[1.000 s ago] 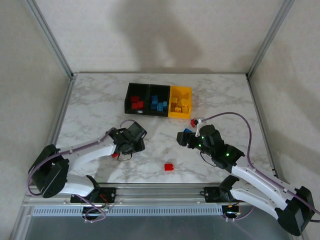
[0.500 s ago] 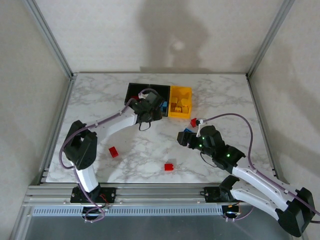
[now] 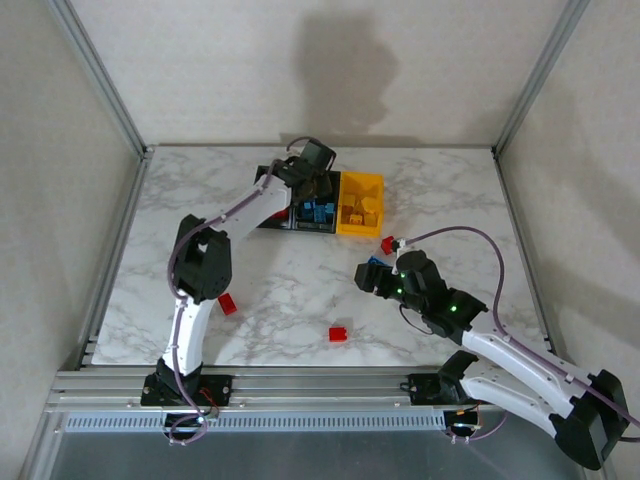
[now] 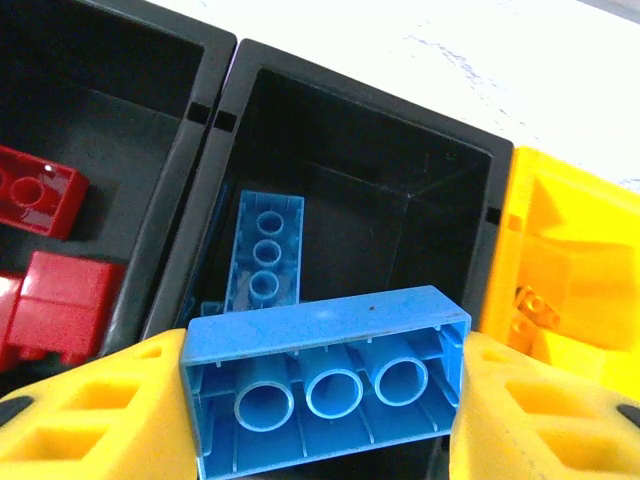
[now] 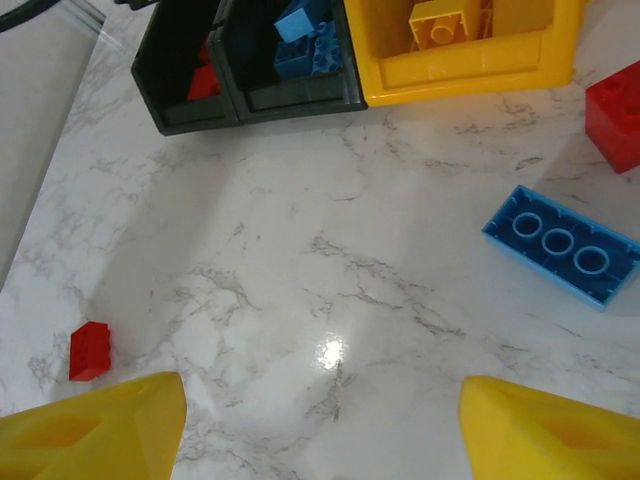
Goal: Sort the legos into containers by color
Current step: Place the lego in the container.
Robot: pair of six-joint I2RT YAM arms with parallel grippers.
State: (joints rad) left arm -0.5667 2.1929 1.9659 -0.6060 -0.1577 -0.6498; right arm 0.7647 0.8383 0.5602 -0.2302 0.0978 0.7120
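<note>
My left gripper (image 4: 325,405) is shut on a blue lego (image 4: 330,375), its hollow underside facing the camera, held above the middle black container (image 4: 350,130). A blue lego (image 4: 265,255) lies inside that container. Red legos (image 4: 45,200) lie in the left black container (image 4: 170,150), and the yellow container (image 4: 570,250) holds yellow ones. From above, the left gripper (image 3: 312,172) hangs over the container row (image 3: 318,228). My right gripper (image 5: 320,430) stands open over bare table, with a blue lego (image 5: 560,245) and a red lego (image 5: 615,110) ahead to its right.
Loose red legos lie on the marble table: one (image 3: 228,304) at the left, one (image 3: 339,334) near the front centre, one (image 3: 388,243) by the yellow container. The blue lego (image 3: 374,262) lies beside the right gripper (image 3: 372,278). Metal frame posts (image 3: 100,75) flank the table.
The left arm has swung from the front of the table out to the containers, carrying the blue lego over the middle one. The right arm has barely moved.
</note>
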